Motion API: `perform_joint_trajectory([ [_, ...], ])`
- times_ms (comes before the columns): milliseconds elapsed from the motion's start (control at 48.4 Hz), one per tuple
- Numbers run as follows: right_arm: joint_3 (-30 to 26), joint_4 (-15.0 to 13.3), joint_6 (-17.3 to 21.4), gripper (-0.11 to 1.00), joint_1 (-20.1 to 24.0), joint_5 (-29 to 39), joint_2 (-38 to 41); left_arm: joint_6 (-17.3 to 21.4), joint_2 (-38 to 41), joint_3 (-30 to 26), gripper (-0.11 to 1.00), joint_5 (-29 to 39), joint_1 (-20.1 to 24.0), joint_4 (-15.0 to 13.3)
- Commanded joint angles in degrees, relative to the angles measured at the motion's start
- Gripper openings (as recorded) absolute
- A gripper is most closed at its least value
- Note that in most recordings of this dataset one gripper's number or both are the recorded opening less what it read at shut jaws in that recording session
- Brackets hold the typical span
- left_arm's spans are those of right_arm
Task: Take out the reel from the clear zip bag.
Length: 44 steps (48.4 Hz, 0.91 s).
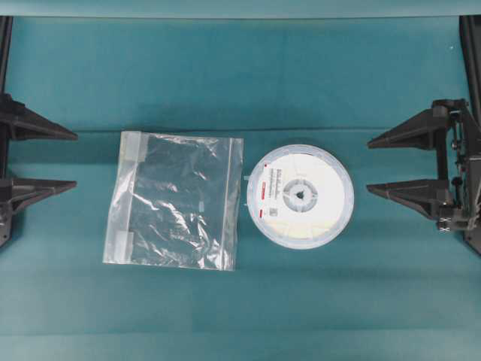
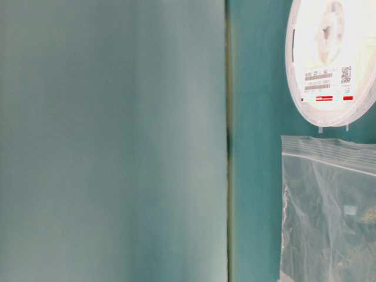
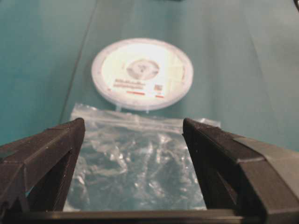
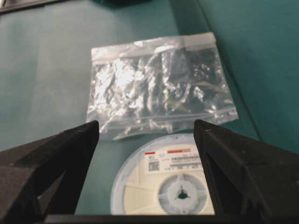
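Already outside the empty clear zip bag (image 1: 176, 201), the reel (image 1: 300, 195); both tools wide.

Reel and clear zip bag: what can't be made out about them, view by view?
- Reel label text: too small overhead, blurred in the left wrist view.
- Reel in the table-level view: cut off by the top and right edges.
- Clear zip bag in the table-level view: cut off by the right and bottom edges.
- Reel's near edge in the right wrist view: cut off by the bottom edge, between the open right gripper fingers.
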Motion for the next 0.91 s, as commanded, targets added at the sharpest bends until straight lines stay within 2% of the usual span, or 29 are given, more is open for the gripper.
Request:
perform_joint_trajectory([
  [0, -1.3, -0.4, -0.7, 0.89, 0.2, -0.3, 0.1, 0.2, 0.3, -1.7, 0.92, -0.2, 0.0, 0.1],
  [579, -1.3, -0.5, -0.7, 0.89, 0.2, -0.3, -0.4, -0.4, 0.3, -1.6, 0.92, -0.2, -0.1, 0.1],
  [889, -1.2, -0.6, -0.7, 0.89, 0.1, -0.3, -3.8, -0.5, 0.1, -1.7, 0.92, -0.3, 0.0, 0.1],
])
